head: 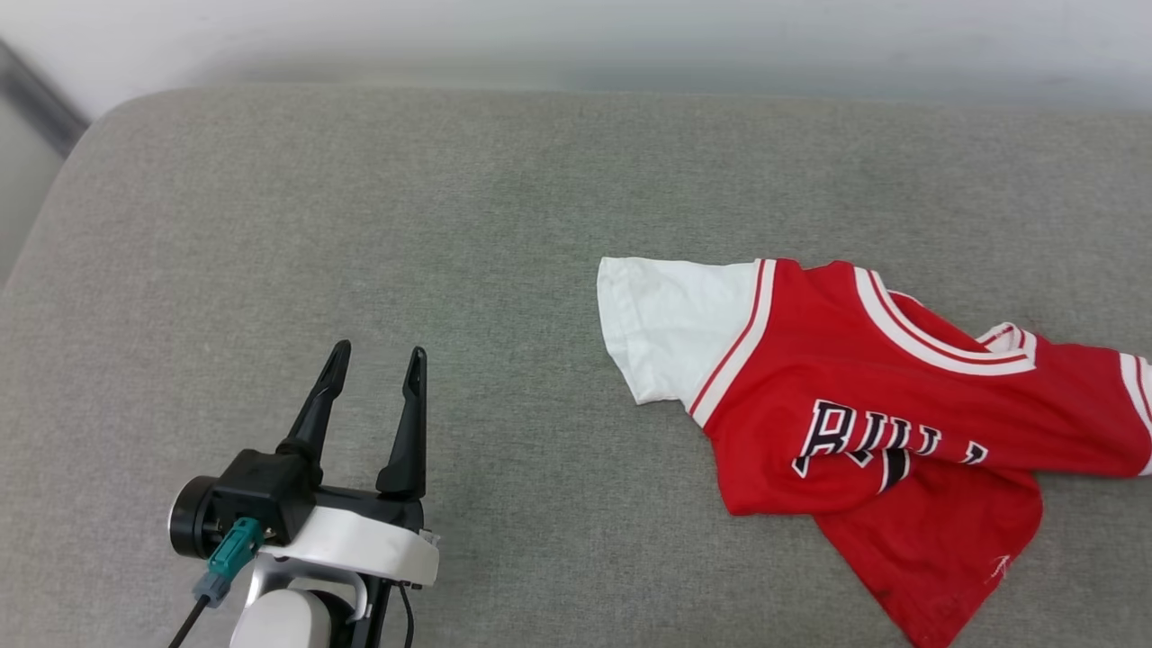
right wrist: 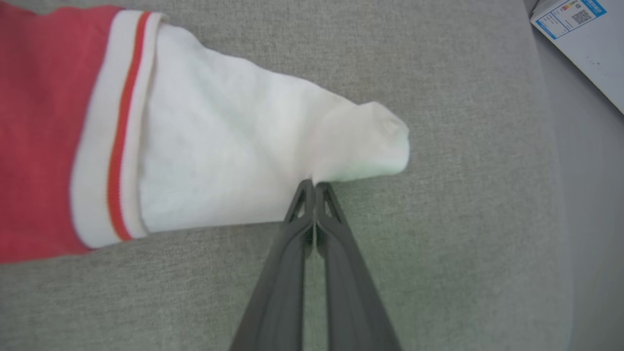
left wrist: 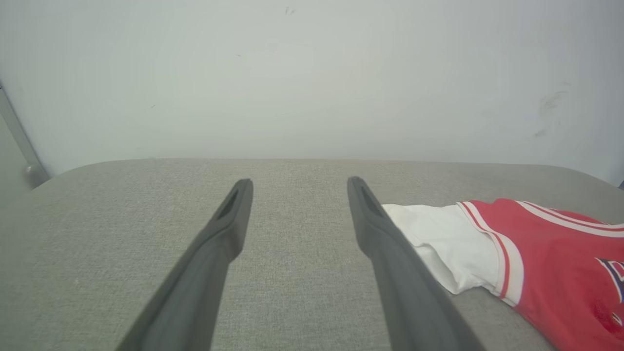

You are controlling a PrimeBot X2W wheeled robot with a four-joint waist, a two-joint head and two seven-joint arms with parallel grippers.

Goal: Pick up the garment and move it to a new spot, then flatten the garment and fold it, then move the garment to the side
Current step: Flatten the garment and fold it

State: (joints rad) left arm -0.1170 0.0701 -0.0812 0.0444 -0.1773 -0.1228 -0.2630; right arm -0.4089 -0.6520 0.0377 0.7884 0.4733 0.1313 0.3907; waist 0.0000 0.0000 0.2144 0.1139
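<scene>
The garment, a red jersey with white sleeves and part of its black lettering showing, lies crumpled at the right of the grey cushion. One white sleeve is spread toward the middle. My left gripper hovers open at the lower left, well apart from the cloth. In the left wrist view that gripper points at the far wall, with the garment off to its right. My right gripper is shut, its tips pinching the bunched edge of the garment's other white sleeve.
A pale wall rises behind the cushion's far edge. In the right wrist view the cushion's rounded edge drops off to the right, with a white labelled box beyond it. Bare grey fabric lies between my left gripper and the garment.
</scene>
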